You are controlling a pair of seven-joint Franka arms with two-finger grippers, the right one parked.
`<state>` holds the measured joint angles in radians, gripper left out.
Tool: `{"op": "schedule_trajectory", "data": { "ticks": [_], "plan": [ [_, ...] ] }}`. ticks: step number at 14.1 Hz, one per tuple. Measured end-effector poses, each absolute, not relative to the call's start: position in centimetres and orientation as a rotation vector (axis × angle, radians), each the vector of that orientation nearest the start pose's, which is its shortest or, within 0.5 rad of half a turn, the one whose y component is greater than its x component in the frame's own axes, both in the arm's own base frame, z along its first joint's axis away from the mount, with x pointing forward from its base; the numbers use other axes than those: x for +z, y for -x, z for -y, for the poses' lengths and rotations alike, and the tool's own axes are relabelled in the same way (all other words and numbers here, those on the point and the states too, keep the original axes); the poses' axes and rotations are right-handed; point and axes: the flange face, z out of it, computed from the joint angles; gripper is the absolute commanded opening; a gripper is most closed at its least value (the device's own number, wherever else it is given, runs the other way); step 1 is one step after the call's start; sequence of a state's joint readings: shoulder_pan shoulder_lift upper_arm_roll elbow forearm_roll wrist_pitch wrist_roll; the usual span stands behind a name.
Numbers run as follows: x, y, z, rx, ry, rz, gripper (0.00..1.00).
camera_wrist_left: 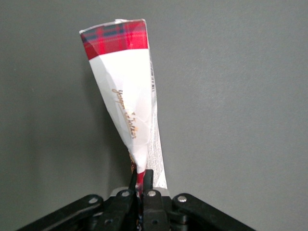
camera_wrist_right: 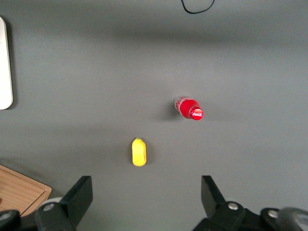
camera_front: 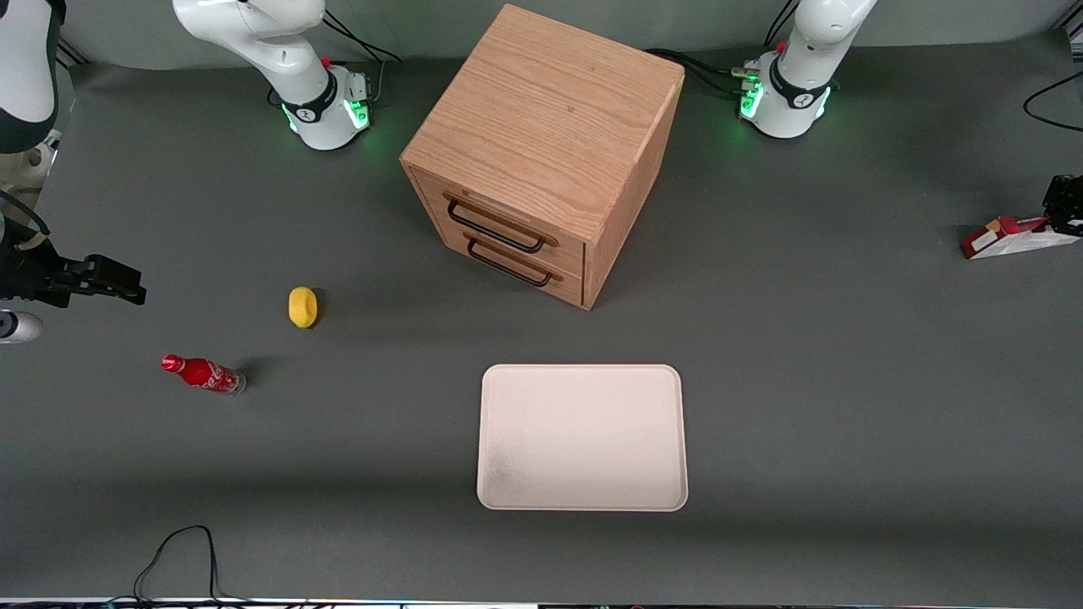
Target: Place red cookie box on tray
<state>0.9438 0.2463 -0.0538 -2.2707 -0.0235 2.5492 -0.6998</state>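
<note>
The red cookie box (camera_front: 1007, 237), long and flat with a white section, is at the working arm's end of the table, one end in my left gripper (camera_front: 1053, 222). In the left wrist view the box (camera_wrist_left: 126, 91) sticks out from the gripper (camera_wrist_left: 142, 180), whose black fingers are shut on its lower end; its other end is red tartan. The cream-white tray (camera_front: 582, 437) lies flat near the front camera in front of the drawer cabinet, nothing on it, with a grey scuff at one corner. The box is far from the tray, toward the working arm's end.
A wooden two-drawer cabinet (camera_front: 541, 152) stands mid-table, farther from the front camera than the tray. A yellow sponge (camera_front: 303, 306) and a small red soda bottle (camera_front: 203, 374) lie toward the parked arm's end. A black cable (camera_front: 178, 554) loops at the front edge.
</note>
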Motion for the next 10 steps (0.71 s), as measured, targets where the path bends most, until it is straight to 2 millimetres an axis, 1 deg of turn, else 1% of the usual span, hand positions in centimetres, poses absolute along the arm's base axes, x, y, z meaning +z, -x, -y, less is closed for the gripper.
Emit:
{"op": "schedule_trajectory", "data": {
  "ticks": [1, 2, 3, 4, 7, 9, 10],
  "plan": [
    [25.9, -34.2, -42.2, 0.054, -2.161, -2.248, 0.00],
    [27.0, -34.4, -42.5, 0.035, -2.161, -2.246, 0.00],
    [28.9, -34.8, -42.8, 0.004, -2.162, -2.243, 0.00],
    [31.3, -35.2, -43.3, -0.027, -2.162, -2.239, 0.00],
    [40.4, -36.3, -44.6, -0.078, -2.164, -2.231, 0.00],
    [46.3, -36.8, -44.9, -0.047, -2.173, -2.227, 0.00],
    [49.1, -37.0, -44.6, -0.031, -2.177, -2.226, 0.00]
  ]
}}
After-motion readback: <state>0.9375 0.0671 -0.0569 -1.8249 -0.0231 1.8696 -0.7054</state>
